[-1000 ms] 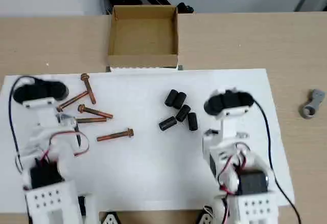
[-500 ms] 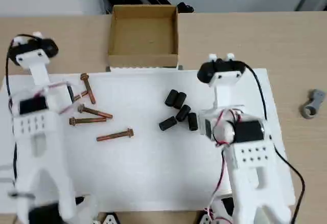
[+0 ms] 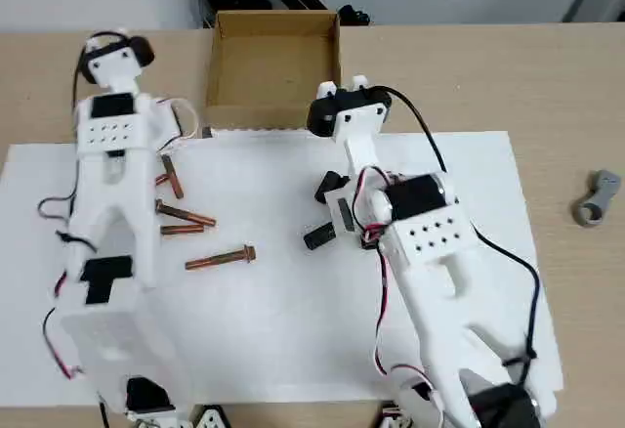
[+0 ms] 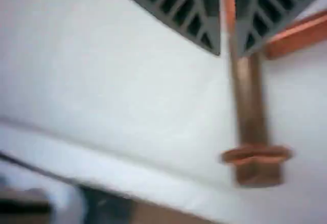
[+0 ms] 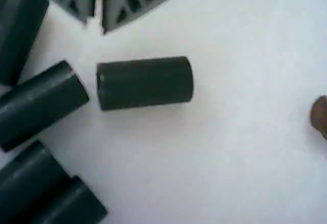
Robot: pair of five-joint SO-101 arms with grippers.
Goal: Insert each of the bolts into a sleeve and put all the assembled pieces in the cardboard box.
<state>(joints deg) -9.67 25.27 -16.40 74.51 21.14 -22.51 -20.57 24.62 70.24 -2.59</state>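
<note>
Left hand (image 4: 230, 50) nearly closed, empty, over bolt (image 4: 250, 106) (shank behind slit); right hand (image 5: 98, 23) likewise, near sleeve (image 5: 144, 82).

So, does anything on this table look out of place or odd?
Only a small grey part: it lies alone on the bare wood, off the white sheet, far from the bolts and sleeves.

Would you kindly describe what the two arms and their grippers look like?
Both the left arm and right arm are white plastic shells with black motors, each with a panel of small round holes. Red, black and white cables loop along them. The right gripper has dark grey, lattice-ribbed jaws.
</note>
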